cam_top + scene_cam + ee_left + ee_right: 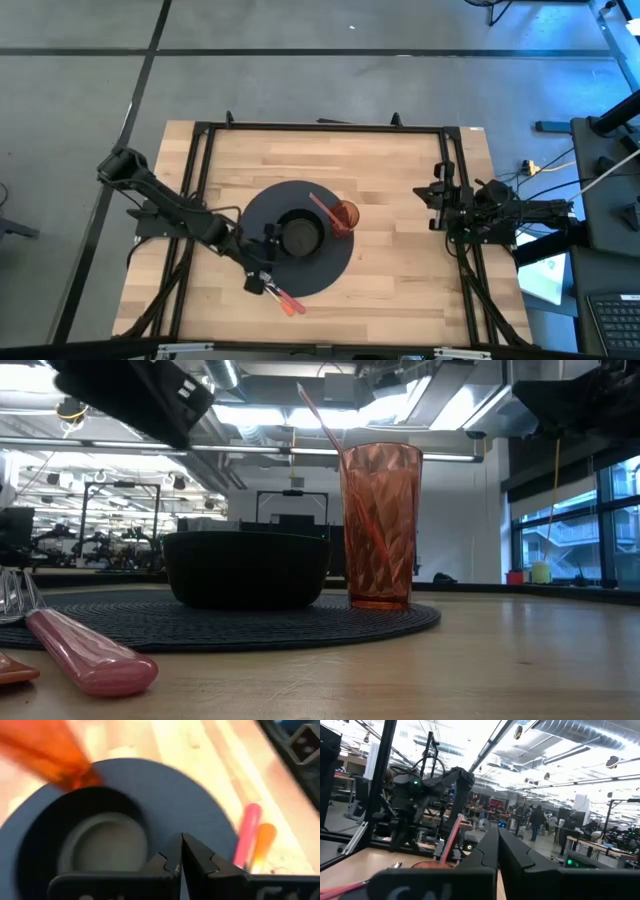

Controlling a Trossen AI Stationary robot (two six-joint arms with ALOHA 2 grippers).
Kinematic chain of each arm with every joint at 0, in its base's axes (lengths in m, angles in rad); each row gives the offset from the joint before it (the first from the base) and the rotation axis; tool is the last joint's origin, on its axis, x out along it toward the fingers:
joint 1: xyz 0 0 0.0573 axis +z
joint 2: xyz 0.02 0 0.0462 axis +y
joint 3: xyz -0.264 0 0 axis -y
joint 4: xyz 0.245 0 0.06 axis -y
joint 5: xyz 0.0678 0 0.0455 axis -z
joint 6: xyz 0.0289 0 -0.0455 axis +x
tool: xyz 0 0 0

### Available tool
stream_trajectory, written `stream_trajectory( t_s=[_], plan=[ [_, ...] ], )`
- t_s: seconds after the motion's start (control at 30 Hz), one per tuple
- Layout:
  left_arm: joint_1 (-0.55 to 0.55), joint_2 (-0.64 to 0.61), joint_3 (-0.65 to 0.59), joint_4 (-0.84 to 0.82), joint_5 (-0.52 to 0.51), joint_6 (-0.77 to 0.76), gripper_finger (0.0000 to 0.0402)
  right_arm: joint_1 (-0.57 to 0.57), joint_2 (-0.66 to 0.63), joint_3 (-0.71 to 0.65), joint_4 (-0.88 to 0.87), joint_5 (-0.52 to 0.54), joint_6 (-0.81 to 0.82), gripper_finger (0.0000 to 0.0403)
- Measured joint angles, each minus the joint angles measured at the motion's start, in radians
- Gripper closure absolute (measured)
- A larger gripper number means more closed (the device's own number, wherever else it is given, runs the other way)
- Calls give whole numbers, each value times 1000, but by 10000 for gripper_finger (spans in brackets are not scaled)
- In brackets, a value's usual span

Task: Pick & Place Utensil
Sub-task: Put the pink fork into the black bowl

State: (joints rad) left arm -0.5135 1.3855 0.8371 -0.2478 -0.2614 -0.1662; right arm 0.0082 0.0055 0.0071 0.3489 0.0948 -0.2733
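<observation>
From above, on the wooden table (400,180): a round dark mat (340,262) at the middle, a black bowl (300,235) on it, an orange-red tumbler (343,216) just beside the bowl with one pink utensil (322,208) already leaning inside. Left gripper (262,268) at the mat's near edge, beside the bowl; two more utensils, pink (278,293) and orange (292,307), lying together just off the mat beside it. Right gripper (436,196) parked well apart at the table's right edge.

At table height: tumbler (380,525) upright on the mat, touching nothing but it, bowl (246,568) just beside; a pink handle (85,650) with fork tines lying near the lens.

Past the left wrist: fingers (197,857) pressed together, nothing between them; pink handle (245,837) and orange handle (261,842) side by side at the mat's rim, not yet grasped.

Past the right wrist: fingers (512,857) likewise closed and empty.

Likely step in hand: reaching for the next utensil. Best done by spreading the fingers first, centring over one handle only, straddling it across its width, and descending without nudging its neighbour or the bowl. Afterwards, lifting high enough to clear the tumbler's rim.
</observation>
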Motion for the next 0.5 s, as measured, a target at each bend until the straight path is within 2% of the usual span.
stream_trajectory(
  t_s=[0.13, 0.3, 0.5],
  plan=[
    [-27, 46, 0, 37, -5, -73, 379, 0, 0, 0, -2, 0, 0, 395],
    [-34, 90, 0, 72, 9, -232, 334, 0, 0, 0, -2, 0, -8, 395],
    [-79, 146, 0, 176, 62, -261, 278, 0, 0, 0, -31, 0, -1, 395]
  ],
)
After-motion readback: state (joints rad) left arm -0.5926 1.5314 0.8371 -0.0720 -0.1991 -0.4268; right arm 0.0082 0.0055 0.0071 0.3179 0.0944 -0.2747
